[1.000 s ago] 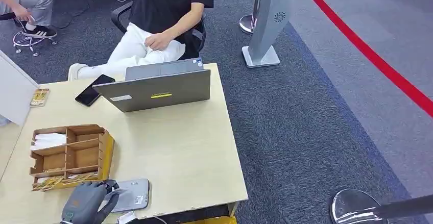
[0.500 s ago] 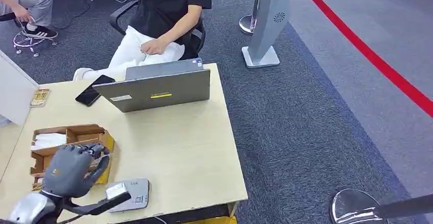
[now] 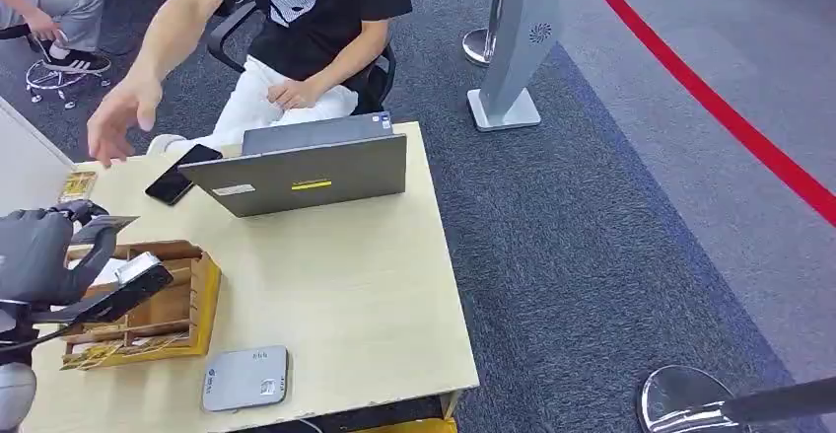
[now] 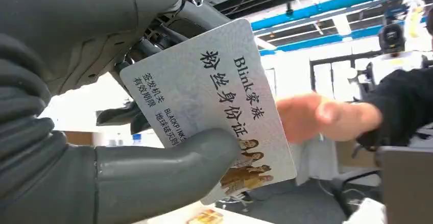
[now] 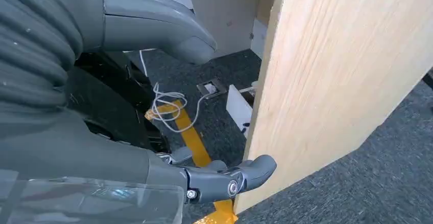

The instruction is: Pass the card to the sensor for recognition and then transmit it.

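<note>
One card, lifted off the sensor by left hand.

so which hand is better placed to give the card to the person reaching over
Left. The left hand already holds the card, raised above the table's far left side, and the person's hand reaches toward it. The right hand hangs empty beside the table's edge.

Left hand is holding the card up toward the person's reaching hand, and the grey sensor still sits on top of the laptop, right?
Not quite. The sensor lies flat on the table near its front edge, apart from the laptop; the head view shows it. The rest holds: the left hand holds the card toward the person's hand.
</note>
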